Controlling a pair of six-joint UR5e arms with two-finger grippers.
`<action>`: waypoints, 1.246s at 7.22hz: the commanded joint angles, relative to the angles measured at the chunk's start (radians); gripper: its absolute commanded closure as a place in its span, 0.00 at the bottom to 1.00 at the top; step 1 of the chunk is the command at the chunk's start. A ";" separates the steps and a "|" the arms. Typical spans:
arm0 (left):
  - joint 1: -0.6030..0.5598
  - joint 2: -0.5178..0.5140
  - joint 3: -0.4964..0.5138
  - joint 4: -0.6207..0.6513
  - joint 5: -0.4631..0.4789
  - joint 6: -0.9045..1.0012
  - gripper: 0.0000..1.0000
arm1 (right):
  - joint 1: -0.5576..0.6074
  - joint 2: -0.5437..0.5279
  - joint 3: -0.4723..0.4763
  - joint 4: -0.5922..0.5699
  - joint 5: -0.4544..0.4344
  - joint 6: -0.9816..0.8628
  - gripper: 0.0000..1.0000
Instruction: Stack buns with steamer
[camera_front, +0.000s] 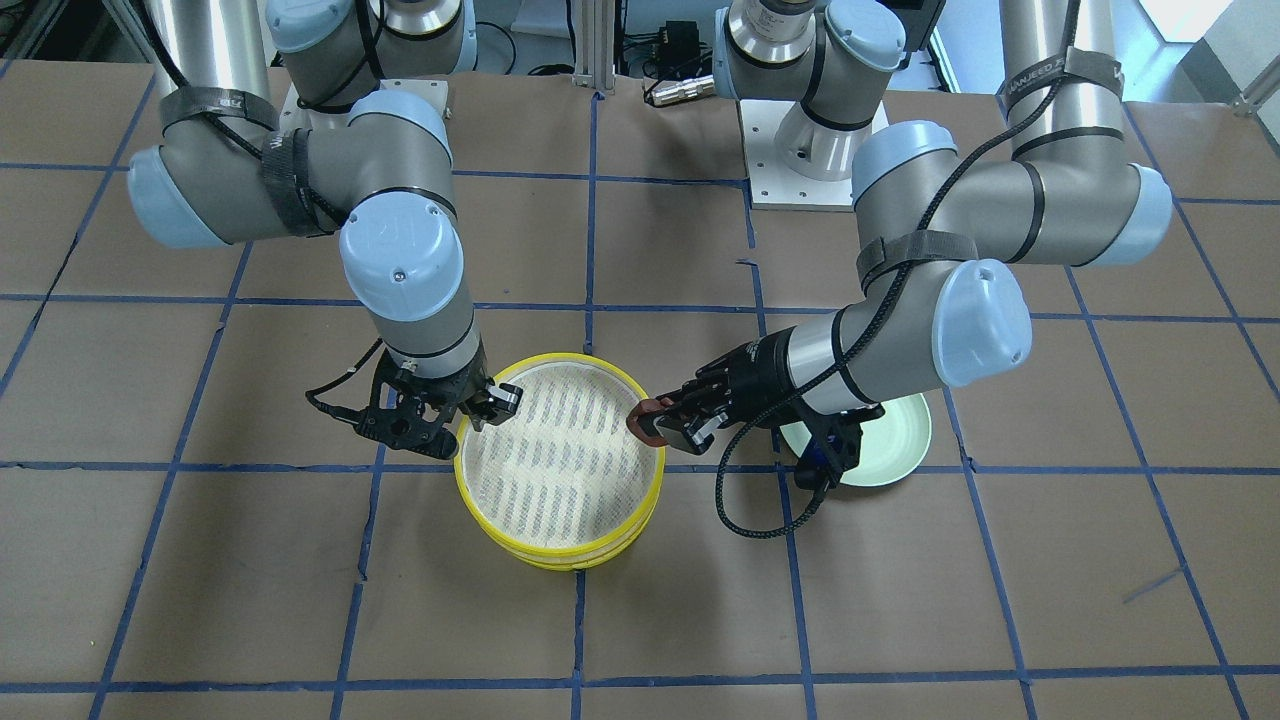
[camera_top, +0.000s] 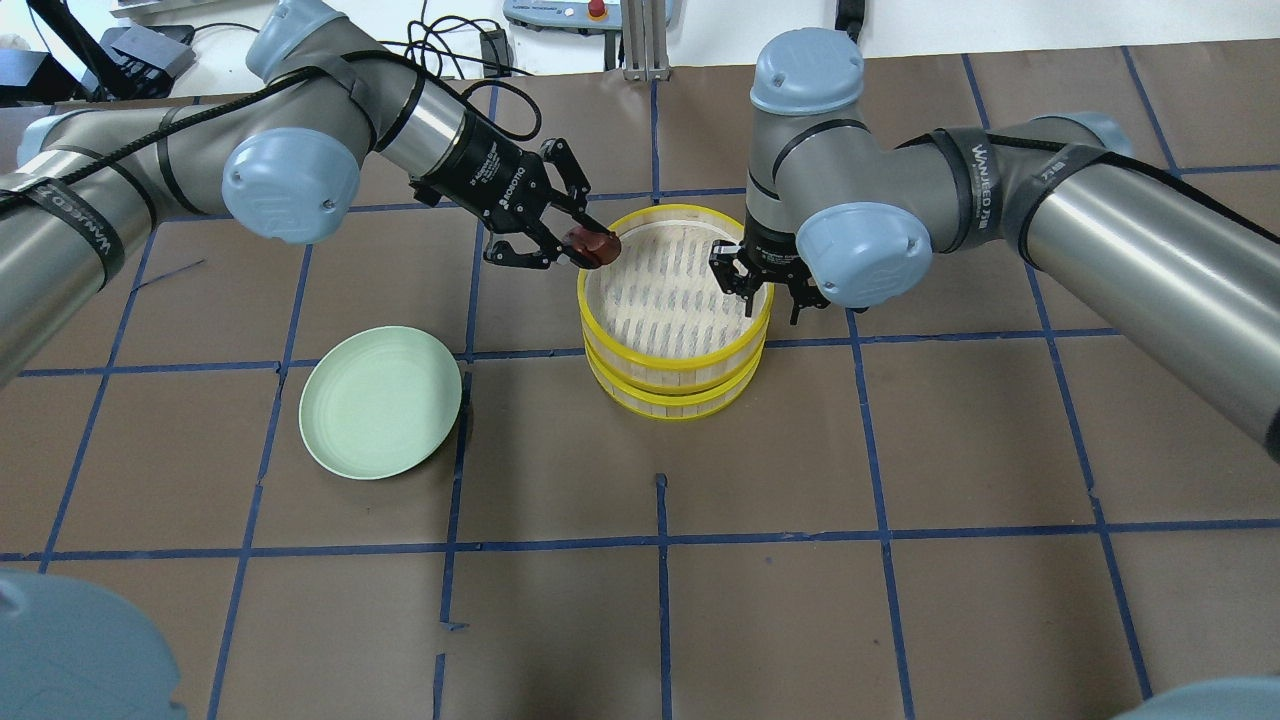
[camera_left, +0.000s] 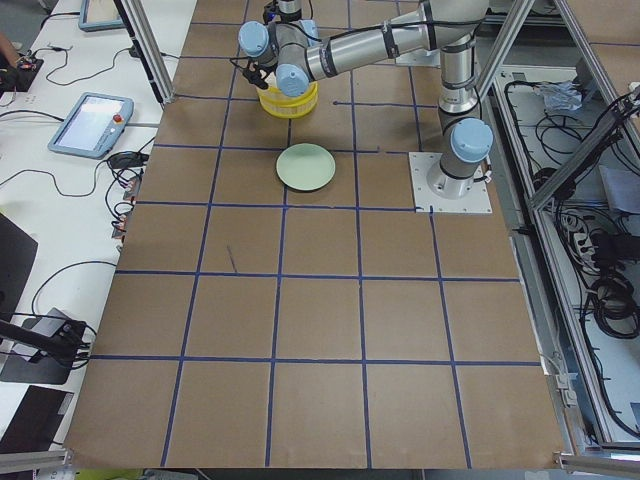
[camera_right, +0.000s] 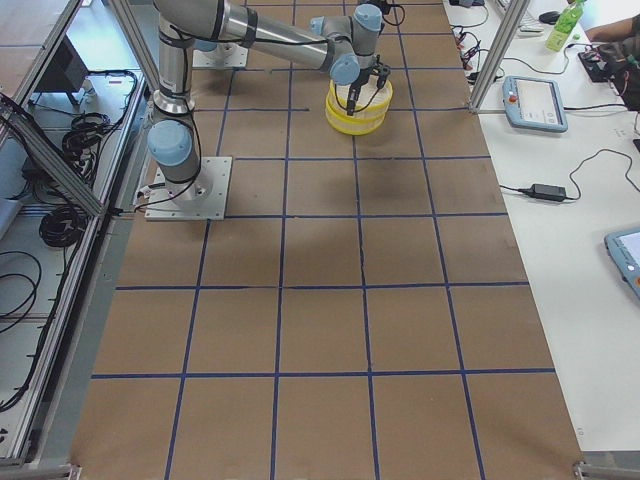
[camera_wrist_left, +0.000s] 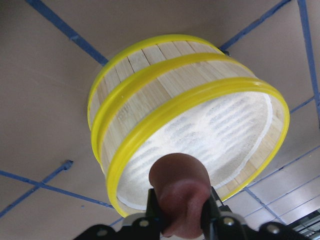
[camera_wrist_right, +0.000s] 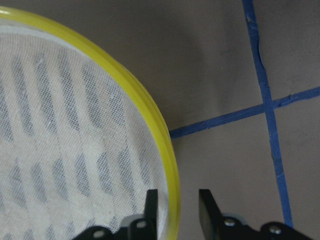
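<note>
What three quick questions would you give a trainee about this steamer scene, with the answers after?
1. True or false: the left hand grips the reddish-brown bun.
2. Choose one. The right hand has its fingers: A, either side of the yellow rim of the steamer; B, clamped round a bun; C, flat on the paper.
3. Fill in: seen from the robot, the pale green plate lies to the steamer's ___.

Key: 1 true; 2 A; 3 left.
</note>
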 joint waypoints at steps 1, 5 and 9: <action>-0.015 -0.003 -0.003 0.010 -0.012 -0.032 0.00 | -0.057 -0.073 -0.012 0.002 -0.003 -0.167 0.03; -0.015 0.020 0.001 0.071 0.036 0.011 0.00 | -0.203 -0.257 -0.159 0.311 0.012 -0.342 0.00; -0.006 0.224 0.070 -0.127 0.597 0.794 0.09 | -0.157 -0.354 -0.217 0.511 0.001 -0.343 0.00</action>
